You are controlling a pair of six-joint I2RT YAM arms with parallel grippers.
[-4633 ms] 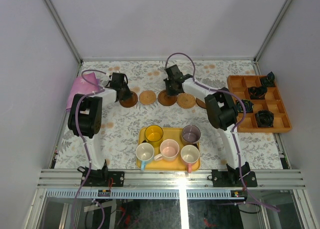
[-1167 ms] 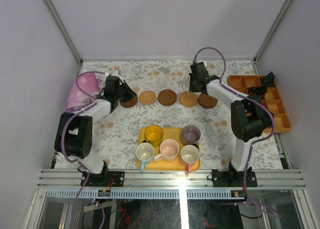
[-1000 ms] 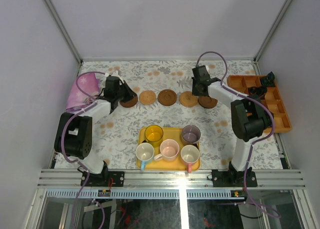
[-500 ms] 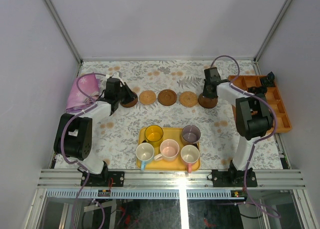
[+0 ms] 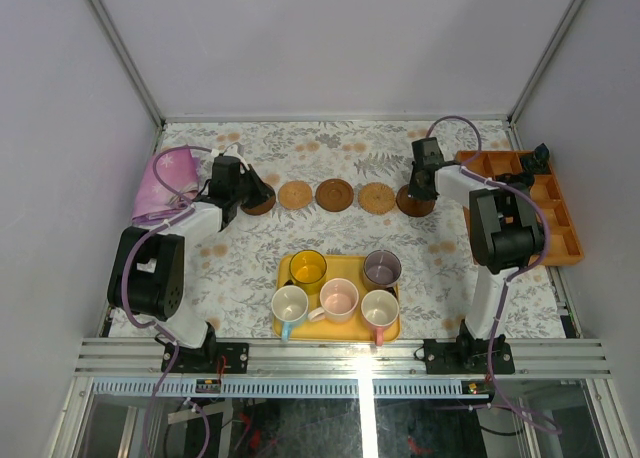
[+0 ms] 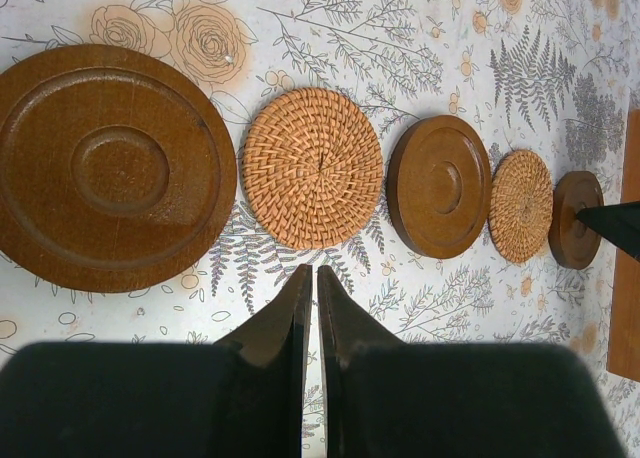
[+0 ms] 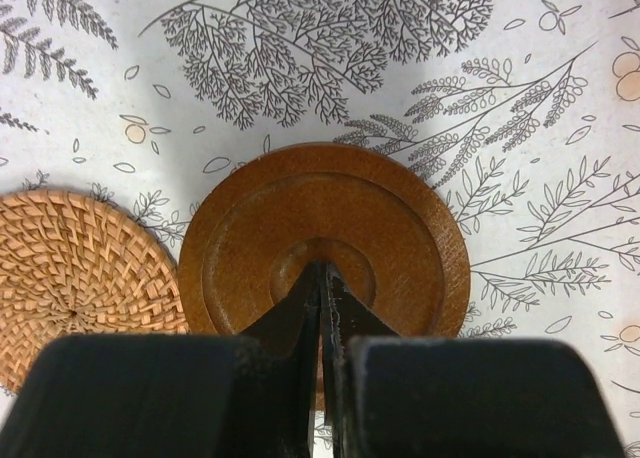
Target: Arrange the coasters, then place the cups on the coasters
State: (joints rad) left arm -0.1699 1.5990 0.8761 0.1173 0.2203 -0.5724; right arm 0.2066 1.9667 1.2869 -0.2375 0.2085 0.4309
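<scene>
Directly under right tool [image 7: 322,278], tips closed — centre of dark coaster [image 7: 405,233].

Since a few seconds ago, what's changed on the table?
The right claw swung right from mid-row onto the end brown coaster, now lying slightly further right. The left claw rose and shifted a little; other coasters and the cups on the tray stayed put.

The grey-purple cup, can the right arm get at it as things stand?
Probably yes: the grey-purple cup stands uncovered at the right of the tray, though the right hand, shut, must open first.
</scene>
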